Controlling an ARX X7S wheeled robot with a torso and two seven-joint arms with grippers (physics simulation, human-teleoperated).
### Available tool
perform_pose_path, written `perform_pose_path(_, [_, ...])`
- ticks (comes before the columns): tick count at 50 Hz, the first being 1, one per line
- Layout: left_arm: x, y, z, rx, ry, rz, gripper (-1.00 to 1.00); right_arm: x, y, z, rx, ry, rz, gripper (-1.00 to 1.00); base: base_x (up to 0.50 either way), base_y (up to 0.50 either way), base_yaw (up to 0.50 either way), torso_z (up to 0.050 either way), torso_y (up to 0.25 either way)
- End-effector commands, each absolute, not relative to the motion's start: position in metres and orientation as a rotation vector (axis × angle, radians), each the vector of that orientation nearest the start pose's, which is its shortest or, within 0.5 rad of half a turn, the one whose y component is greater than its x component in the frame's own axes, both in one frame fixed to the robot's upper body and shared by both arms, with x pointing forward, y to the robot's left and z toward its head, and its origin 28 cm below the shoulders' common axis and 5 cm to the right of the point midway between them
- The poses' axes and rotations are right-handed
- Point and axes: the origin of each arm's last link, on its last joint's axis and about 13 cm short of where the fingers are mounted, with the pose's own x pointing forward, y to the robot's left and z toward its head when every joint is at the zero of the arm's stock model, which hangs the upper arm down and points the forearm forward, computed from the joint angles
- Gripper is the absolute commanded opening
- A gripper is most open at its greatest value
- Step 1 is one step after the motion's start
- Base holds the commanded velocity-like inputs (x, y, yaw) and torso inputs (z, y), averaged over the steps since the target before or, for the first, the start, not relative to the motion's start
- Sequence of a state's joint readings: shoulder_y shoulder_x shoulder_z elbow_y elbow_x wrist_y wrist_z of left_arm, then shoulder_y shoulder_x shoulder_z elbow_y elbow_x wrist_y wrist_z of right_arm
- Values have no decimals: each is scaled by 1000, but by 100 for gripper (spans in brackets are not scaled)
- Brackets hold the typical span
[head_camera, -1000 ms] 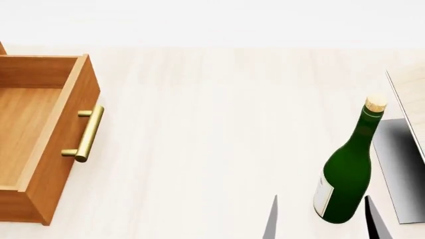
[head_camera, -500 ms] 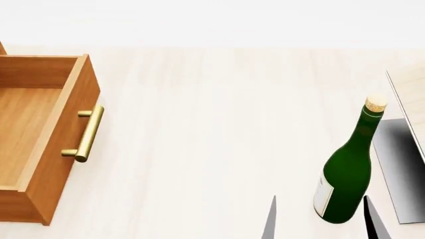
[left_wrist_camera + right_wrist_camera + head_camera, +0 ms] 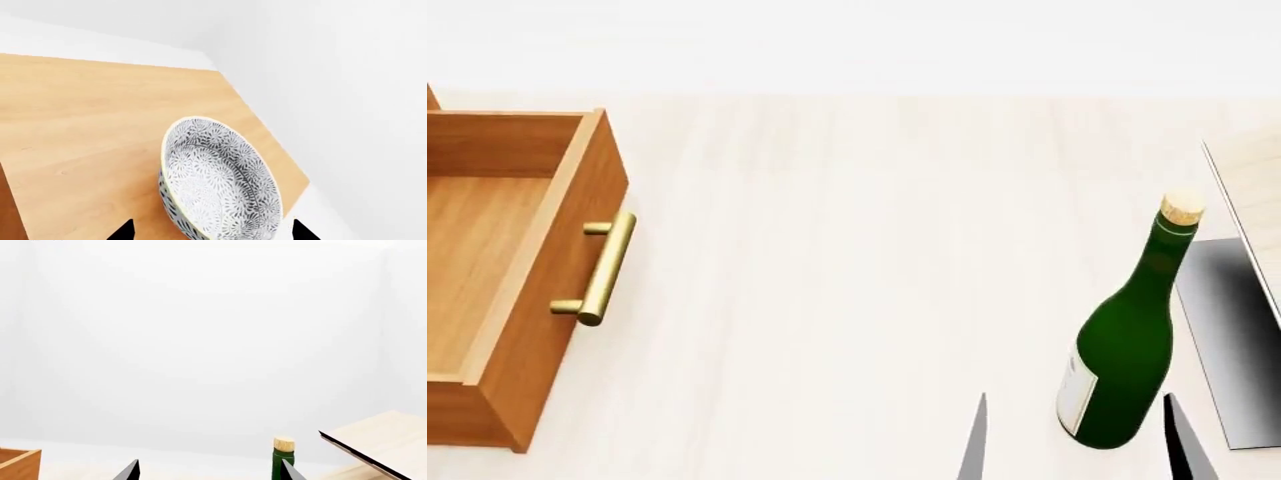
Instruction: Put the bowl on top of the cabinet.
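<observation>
Three views: left wrist, head, right wrist.

Left wrist, bowl (image 3: 217, 182): the speckled white bowl sits tilted on the flat brown top of the cabinet (image 3: 93, 130), near that top's angled edge by the white wall.
Left wrist, left gripper (image 3: 212, 231): two dark fingertips show, set wide apart, one on each side of the bowl's near part; I cannot tell whether either one touches it.

Head, drawer (image 3: 521, 270): an open wooden drawer with a brass bar handle (image 3: 601, 268) juts over the pale table (image 3: 854, 250).
Head, green bottle (image 3: 1128, 335): upright, corked, just beside the slanted rack (image 3: 1241, 300).
Head, right gripper (image 3: 1074, 450): fingertips spread, flanking the bottle's base, holding nothing visible.

Right wrist, right gripper (image 3: 210, 471): tips well parted, nothing between them; the bottle's cork (image 3: 284, 443) stands beyond one tip.
</observation>
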State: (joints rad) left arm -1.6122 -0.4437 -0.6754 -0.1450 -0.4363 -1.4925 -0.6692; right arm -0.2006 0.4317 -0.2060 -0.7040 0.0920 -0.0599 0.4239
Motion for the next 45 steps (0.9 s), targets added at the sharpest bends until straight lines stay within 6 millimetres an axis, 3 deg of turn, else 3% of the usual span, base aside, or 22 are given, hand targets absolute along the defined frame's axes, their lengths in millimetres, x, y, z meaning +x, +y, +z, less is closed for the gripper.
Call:
perform_pose_path(1, [232,350,358,-628,-180,523,100,151,-114,126,-104,-518,-42,100,0,0,0,0,0])
perform_pose_path(3, [230,346,354,-605,-207,529,100,151,-114,126,-105,-519,-43,100,0,0,0,0,0])
perform_pose_path(7, [206,325,323,-519,-310,465,100,149,-116,129,-93,-541,-56,100,0,0,0,0,0])
perform_pose_path(10, [200,310,295,-467,-316,348,100,148,-118,131,-88,-552,-65,100,0,0,0,0,0])
perform_pose_path(11, [197,300,279,-379,-370,364,100,148,-118,131,-82,-560,-69,100,0,0,0,0,0])
perform_pose_path(17, [185,275,233,-316,-561,351,100,146,-120,134,-64,-595,-87,100,0,0,0,0,0])
perform_pose_path(19, [177,262,206,-264,-593,339,100,145,-120,135,-55,-609,-92,100,0,0,0,0,0])
perform_pose_path(24, [162,249,176,-270,-733,339,100,141,-120,136,-38,-648,-100,100,0,0,0,0,0])
perform_pose_path(28, [159,246,162,-294,-773,375,100,140,-119,135,-37,-668,-106,100,0,0,0,0,0])
perform_pose_path(31, [162,238,139,-243,-785,369,100,139,-118,134,-32,-689,-112,100,0,0,0,0,0])
perform_pose_path(34, [161,237,130,-248,-768,372,100,138,-118,134,-27,-705,-112,100,0,0,0,0,0])
perform_pose_path(45, [144,237,138,-289,-884,375,100,127,-119,138,1,-845,-142,100,0,0,0,0,0])
